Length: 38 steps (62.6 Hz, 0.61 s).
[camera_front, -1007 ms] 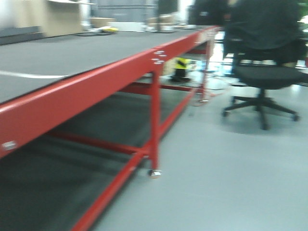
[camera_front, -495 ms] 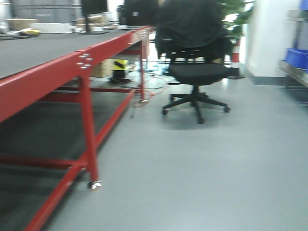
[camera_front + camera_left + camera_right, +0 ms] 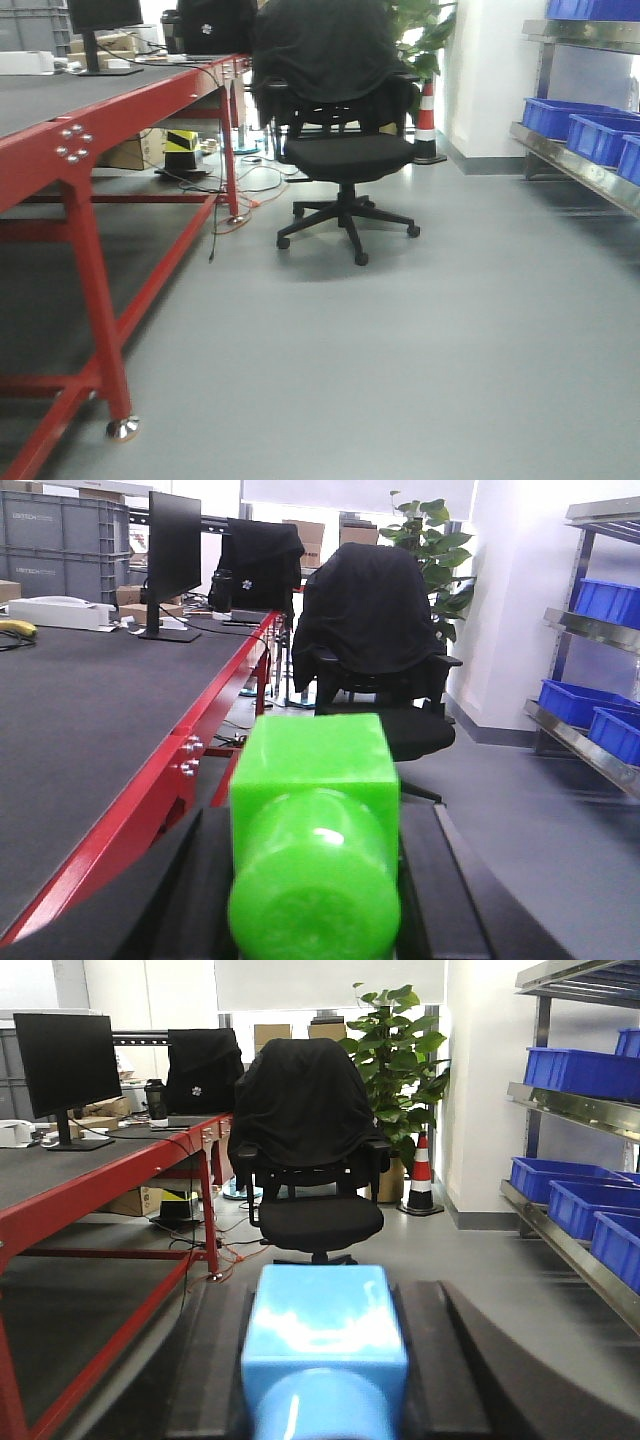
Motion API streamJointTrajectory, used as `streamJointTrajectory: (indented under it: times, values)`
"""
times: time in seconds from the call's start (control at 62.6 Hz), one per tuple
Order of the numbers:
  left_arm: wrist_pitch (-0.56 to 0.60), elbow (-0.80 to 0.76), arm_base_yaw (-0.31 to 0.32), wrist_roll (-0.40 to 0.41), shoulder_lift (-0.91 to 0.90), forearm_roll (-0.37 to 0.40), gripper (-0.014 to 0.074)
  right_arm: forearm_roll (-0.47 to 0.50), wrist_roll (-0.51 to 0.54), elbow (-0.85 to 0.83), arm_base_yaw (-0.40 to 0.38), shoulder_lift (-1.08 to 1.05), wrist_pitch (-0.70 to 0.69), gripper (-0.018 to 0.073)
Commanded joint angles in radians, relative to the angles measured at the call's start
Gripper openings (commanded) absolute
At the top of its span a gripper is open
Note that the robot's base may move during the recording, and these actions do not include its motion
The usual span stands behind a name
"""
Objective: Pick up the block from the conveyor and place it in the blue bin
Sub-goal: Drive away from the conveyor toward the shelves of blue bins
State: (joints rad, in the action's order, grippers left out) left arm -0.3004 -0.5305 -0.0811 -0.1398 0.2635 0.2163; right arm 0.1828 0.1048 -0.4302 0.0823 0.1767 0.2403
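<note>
In the left wrist view, my left gripper [image 3: 315,815] is shut on a bright green block [image 3: 314,830], a cube with a round peg facing the camera, between black fingers [image 3: 195,890]. My right gripper [image 3: 325,1305] is likewise shut on a light blue block [image 3: 325,1335] of the same shape. Blue bins [image 3: 555,115] sit on a metal shelf at the right, also visible as blue bins [image 3: 575,1205] in the right wrist view and blue bins [image 3: 575,700] in the left wrist view. The conveyor is out of view. Neither gripper shows in the front view.
A red-framed table [image 3: 90,150] with a monitor [image 3: 100,20] runs along the left. A black office chair [image 3: 340,150] draped with a jacket stands ahead. Cables [image 3: 235,190] lie on the floor by the table leg. A traffic cone [image 3: 427,115] and plant [image 3: 395,1050] stand behind.
The front view has swung to the right: the red table slid to the left edge, the chair moved toward the middle, and the shelf with blue bins came into view.
</note>
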Motion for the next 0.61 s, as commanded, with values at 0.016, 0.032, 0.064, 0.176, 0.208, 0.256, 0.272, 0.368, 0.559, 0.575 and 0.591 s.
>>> streamJointTrajectory:
  times: [0.016, 0.032, 0.064, 0.176, 0.208, 0.256, 0.272, 0.368, 0.559, 0.575, 0.591]
  values:
    - [0.026, 0.000, 0.005, 0.002, -0.003, -0.001, -0.0111, -0.009, 0.002, 0.003, -0.001, -0.003, -0.016, -0.0162]
    - [0.026, 0.000, 0.005, 0.002, -0.003, -0.001, -0.0111, -0.009, 0.002, 0.003, -0.001, -0.003, -0.016, -0.0162]
    - [0.026, 0.000, 0.005, 0.002, -0.003, -0.001, -0.0111, -0.009, 0.002, 0.003, -0.001, -0.003, -0.016, -0.0162]
    - [0.026, 0.000, 0.005, 0.002, -0.003, -0.001, -0.0111, -0.009, 0.002, 0.003, -0.001, -0.003, -0.016, -0.0162]
    - [0.026, 0.000, 0.005, 0.002, -0.003, -0.001, -0.0111, -0.009, 0.002, 0.003, -0.001, -0.003, -0.016, -0.0162]
    - [0.026, 0.000, 0.005, 0.002, -0.003, -0.001, -0.0111, -0.009, 0.002, 0.003, -0.001, -0.003, -0.016, -0.0162]
    - [0.026, 0.000, 0.005, 0.002, -0.003, -0.001, -0.0111, -0.009, 0.002, 0.003, -0.001, -0.003, -0.016, -0.0162]
    - [0.026, 0.000, 0.005, 0.002, -0.003, -0.001, -0.0111, -0.009, 0.002, 0.003, -0.001, -0.003, -0.016, -0.0162]
    - [0.026, 0.000, 0.005, 0.002, -0.003, -0.001, -0.0111, -0.009, 0.002, 0.003, -0.001, -0.003, -0.016, -0.0162]
    - [0.026, 0.000, 0.005, 0.002, -0.003, -0.001, -0.0111, -0.009, 0.002, 0.003, -0.001, -0.003, -0.016, -0.0162]
    - [0.026, 0.000, 0.005, 0.002, -0.003, -0.001, -0.0111, -0.009, 0.002, 0.003, -0.001, -0.003, -0.016, -0.0162]
